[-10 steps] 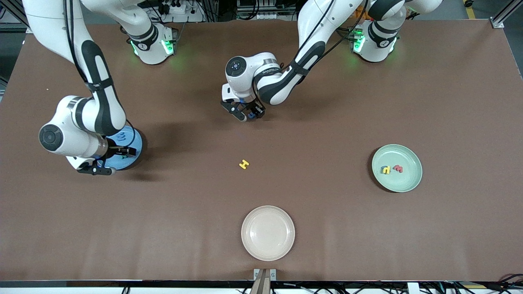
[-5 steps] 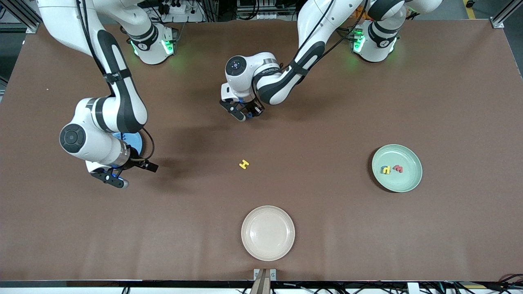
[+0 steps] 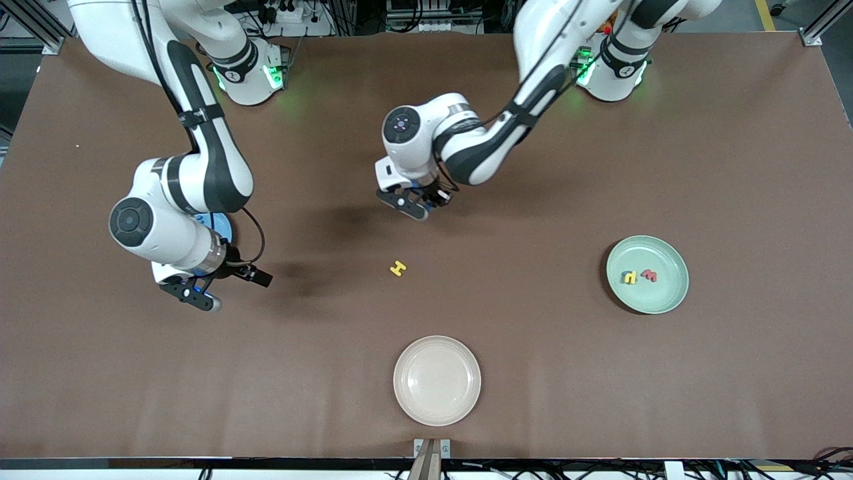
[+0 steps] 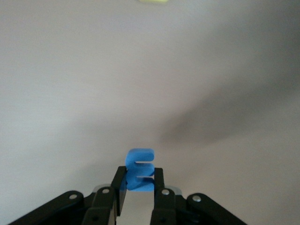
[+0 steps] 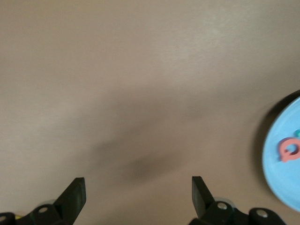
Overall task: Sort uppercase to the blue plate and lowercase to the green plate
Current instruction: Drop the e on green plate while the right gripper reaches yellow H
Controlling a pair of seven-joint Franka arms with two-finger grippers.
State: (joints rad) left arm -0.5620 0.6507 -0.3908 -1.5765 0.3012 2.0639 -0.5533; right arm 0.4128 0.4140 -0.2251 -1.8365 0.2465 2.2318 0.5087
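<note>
Letter m (image 4: 139,168), blue foam, pinched in left end effector (image 4: 138,186); right end effector (image 5: 138,194) spread, holding nothing.

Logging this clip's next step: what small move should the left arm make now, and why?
Probably carry toward the green plate: the left gripper is shut on a blue lowercase m over bare table, far from that plate. The right gripper hangs open near the blue plate.

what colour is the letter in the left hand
Blue; the letter pinched in the left hand shows best in the left wrist view.
</note>
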